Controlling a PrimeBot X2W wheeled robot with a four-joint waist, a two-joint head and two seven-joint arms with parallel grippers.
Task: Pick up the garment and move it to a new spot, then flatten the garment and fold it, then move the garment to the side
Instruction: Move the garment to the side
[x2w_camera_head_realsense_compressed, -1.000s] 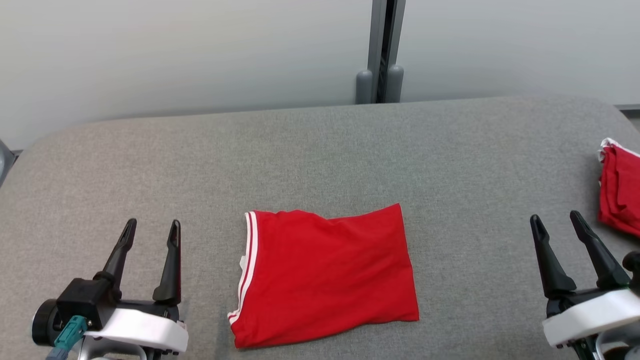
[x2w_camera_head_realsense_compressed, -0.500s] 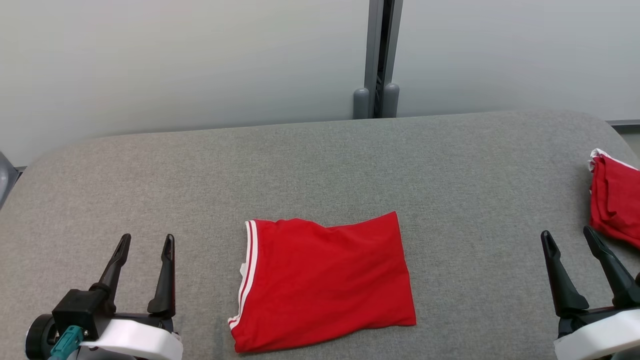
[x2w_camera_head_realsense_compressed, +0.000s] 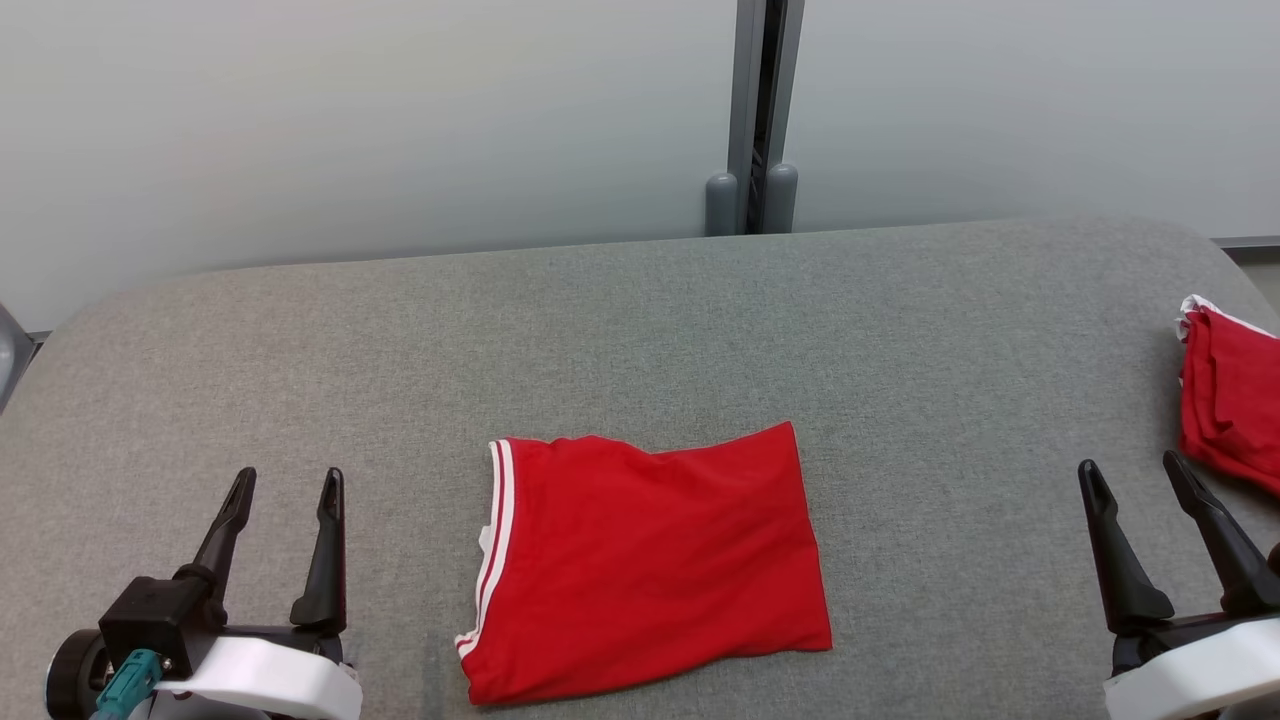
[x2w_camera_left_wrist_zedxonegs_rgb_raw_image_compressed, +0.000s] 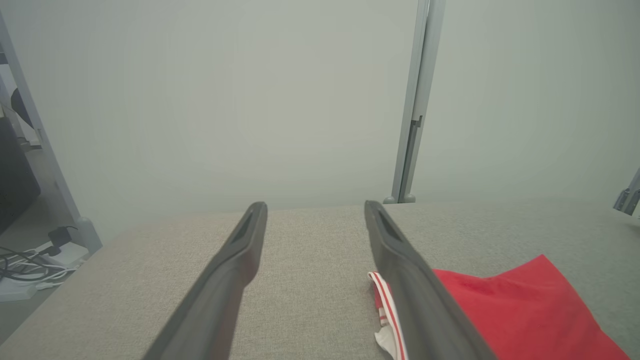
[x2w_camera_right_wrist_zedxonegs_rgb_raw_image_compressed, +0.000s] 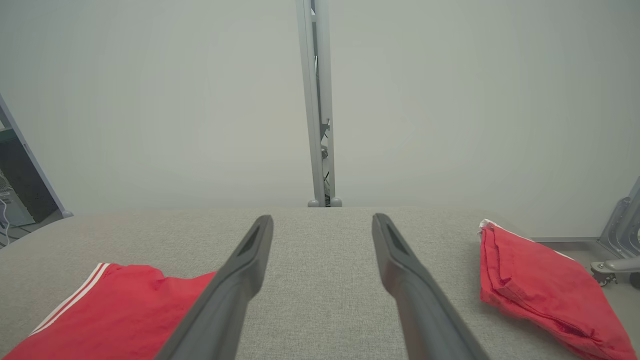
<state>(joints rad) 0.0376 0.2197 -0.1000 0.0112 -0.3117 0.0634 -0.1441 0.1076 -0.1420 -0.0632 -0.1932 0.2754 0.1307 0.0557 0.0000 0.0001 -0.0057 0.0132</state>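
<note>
A red garment with white stripes along its left edge lies folded into a rough rectangle on the grey table, near the front middle. In the left wrist view the garment sits to the right of my fingers; in the right wrist view the garment lies at the lower left. My left gripper hovers open at the lower left, apart from the cloth. At the lower right my right gripper also stands open, with nothing between its fingers.
A second pile of red cloth rests at the table's right edge, also in the right wrist view. A grey post rises behind the table against a pale wall. Cables lie on the floor beyond the table's left end.
The head camera has tilted, shifting the whole scene slightly down in the picture. Both grippers sit a little lower in view. The garment has not moved on the table.
</note>
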